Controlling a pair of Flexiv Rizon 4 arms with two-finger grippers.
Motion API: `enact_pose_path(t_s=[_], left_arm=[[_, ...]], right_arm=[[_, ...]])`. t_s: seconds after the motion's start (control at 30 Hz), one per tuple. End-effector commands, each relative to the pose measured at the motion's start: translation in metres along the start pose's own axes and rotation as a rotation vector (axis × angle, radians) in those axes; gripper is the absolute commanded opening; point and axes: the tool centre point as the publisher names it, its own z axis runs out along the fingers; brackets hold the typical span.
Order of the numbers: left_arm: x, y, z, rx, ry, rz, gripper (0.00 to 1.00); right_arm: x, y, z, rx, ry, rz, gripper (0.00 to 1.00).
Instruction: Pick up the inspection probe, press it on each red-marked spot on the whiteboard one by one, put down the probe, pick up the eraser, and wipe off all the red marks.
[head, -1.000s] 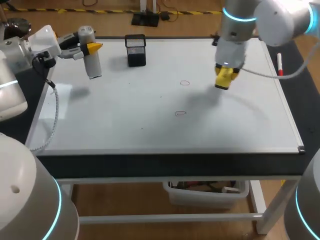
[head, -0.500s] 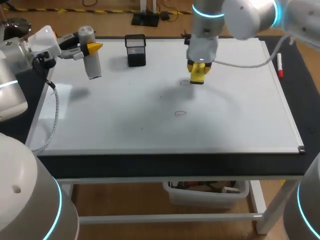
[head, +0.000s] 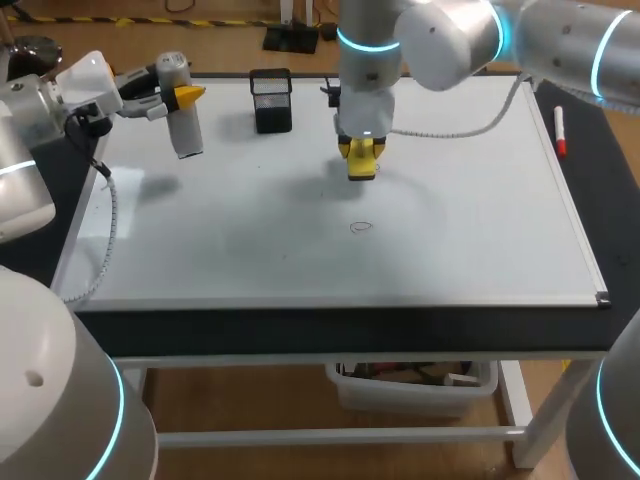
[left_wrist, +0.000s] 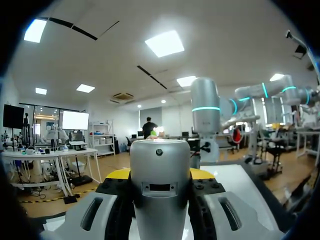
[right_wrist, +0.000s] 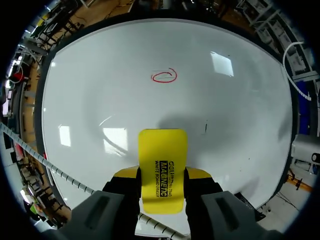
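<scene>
My right pincer (right_wrist: 162, 173) is clamped on the yellow eraser (right_wrist: 162, 150), which juts out ahead of its fingers over the whiteboard (right_wrist: 240, 115). One red mark (right_wrist: 164, 76) lies ahead, apart from the eraser. My left pincer (left_wrist: 160, 176) grips the inspection probe (left_wrist: 160, 200), which stands upright near the whiteboard's far left corner.
</scene>
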Motion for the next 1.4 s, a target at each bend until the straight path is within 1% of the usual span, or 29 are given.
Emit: enact_pose_path(t_s=[0.03, 0.7, 1.0, 1.4], left_arm=[[0.0, 0.0, 0.001, 0.003, 0.0, 0.002, 0.0], [0.0, 0.0, 0.001, 0.003, 0.0, 0.002, 0.0], [0.0, 0.0, 0.001, 0.003, 0.0, 0.002, 0.0], [0.0, 0.0, 0.001, 0.003, 0.0, 0.002, 0.0]], right_arm=[[-0.005, 0.0, 0.009, -0.007, 0.01, -0.01, 0.0], [0.003, 0.003, 0.025, -0.052, 0.014, -0.011, 0.0], [0.009, 0.0, 0.032, -0.067, 0.019, -0.013, 0.0], [0.026, -0.004, 0.037, -0.088, 0.015, 0.022, 0.0]])
